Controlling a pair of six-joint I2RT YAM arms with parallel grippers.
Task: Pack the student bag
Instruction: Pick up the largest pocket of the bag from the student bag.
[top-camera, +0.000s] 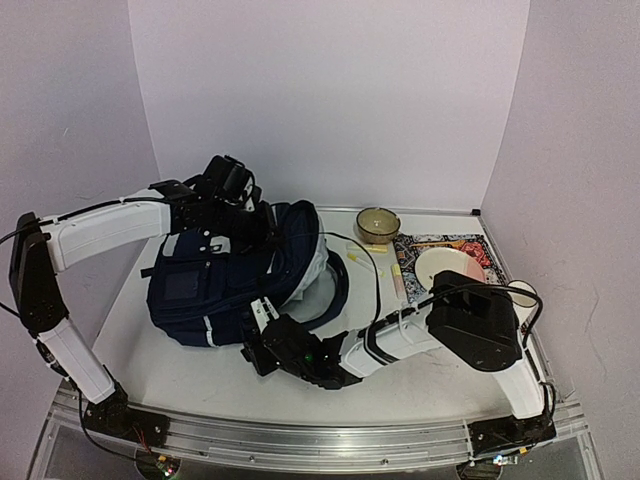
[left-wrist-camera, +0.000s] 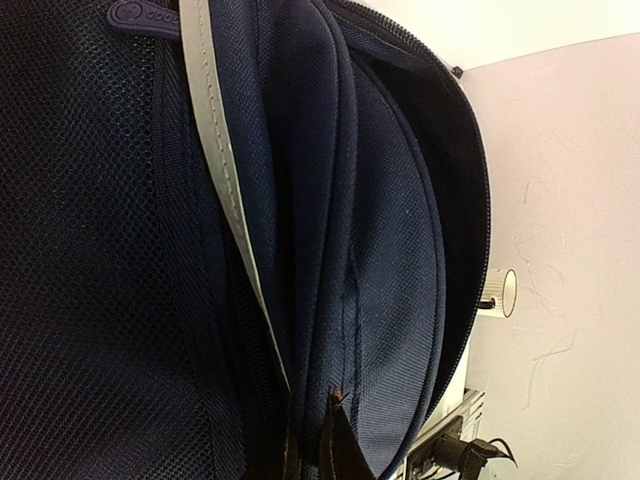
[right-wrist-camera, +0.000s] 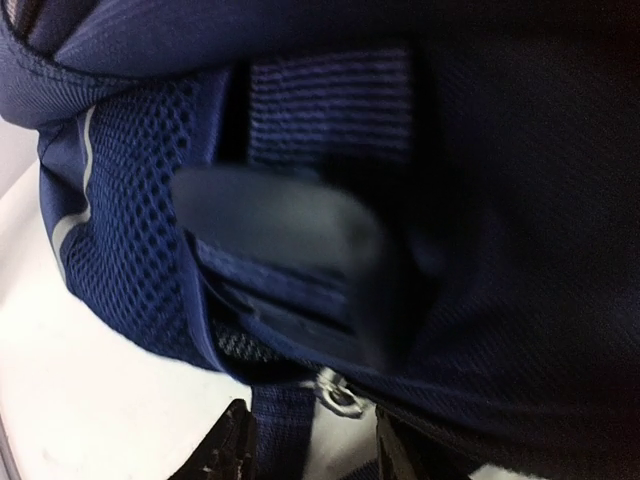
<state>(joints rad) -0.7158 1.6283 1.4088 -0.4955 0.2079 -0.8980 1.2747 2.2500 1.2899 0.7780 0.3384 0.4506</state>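
Widening the bag (top-camera: 230, 285) needs opposed pulls: left jaws clamp its fabric; right jaws straddle a strap (right-wrist-camera: 285, 435), grip unclear.

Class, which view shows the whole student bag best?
Top external: the student bag is seen nearly whole on the table. Left wrist shows only mesh and navy panels close up; right wrist only mesh, a strap and a zipper pull.

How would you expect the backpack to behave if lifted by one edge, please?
The backpack is probably floppy: its fabric panels fold and sag around the open mouth. It likely drags rather than slides, given its coarse weave and mesh.
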